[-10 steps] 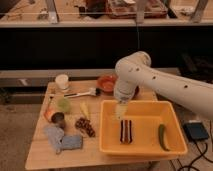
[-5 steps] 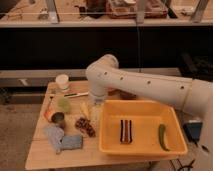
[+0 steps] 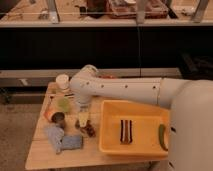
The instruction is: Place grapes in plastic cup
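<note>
Dark reddish grapes are seen lying on the wooden table, just beside the yellow tray and near a grey-blue cloth. The pale green cup is placed a little behind them, between the bunch and a white cup. The pincer is held directly over the grapes with its fingers spread. Nothing seems to be pinched, though the tips are hard to make out against the bunch. The step in hand is judged to be the reach for the grapes, and nothing is put in the cup yet. Next, the pincer should be lowered around the bunch, pressed together gently, then lifted and carried over the green cup.
</note>
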You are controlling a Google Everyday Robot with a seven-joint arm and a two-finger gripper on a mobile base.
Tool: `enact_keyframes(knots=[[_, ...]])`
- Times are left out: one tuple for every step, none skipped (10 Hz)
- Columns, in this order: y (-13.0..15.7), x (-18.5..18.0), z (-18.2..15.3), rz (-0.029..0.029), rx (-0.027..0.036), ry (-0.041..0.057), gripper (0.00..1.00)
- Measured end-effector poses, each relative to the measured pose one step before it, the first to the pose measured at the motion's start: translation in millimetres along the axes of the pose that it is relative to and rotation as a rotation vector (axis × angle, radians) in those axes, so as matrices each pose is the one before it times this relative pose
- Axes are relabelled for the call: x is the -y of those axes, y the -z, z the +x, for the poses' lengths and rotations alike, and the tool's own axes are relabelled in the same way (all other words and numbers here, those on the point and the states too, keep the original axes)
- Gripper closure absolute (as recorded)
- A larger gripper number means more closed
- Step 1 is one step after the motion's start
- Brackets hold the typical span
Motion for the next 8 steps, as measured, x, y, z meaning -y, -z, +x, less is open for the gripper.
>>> enact_keyframes(knots=[[-0.48, -0.34, -1.49, -0.00175, -0.00018, 0.0027, 0.2], [-0.52, -0.23, -1.3, -0.00262, -0.00329, 0.00353, 0.2], [-3.02, -2.92, 3.85, -0.01829, -0.02555, 0.00404, 0.21], [-6.81, -2.6, 0.09, -0.01259, -0.01032, 0.00287, 0.25], [-16.28, -3.91, 0.31, -0.0147, -0.01693, 0.00788, 0.36], [-16.01, -2.98, 0.2, -0.00997, -0.01131, 0.00715, 0.46], [-14.16, -2.2, 2.16, -0.00525, -0.00975, 0.00511, 0.55], [-11.66, -2.08, -0.15, -0.00572, -0.00442, 0.00661, 0.61]])
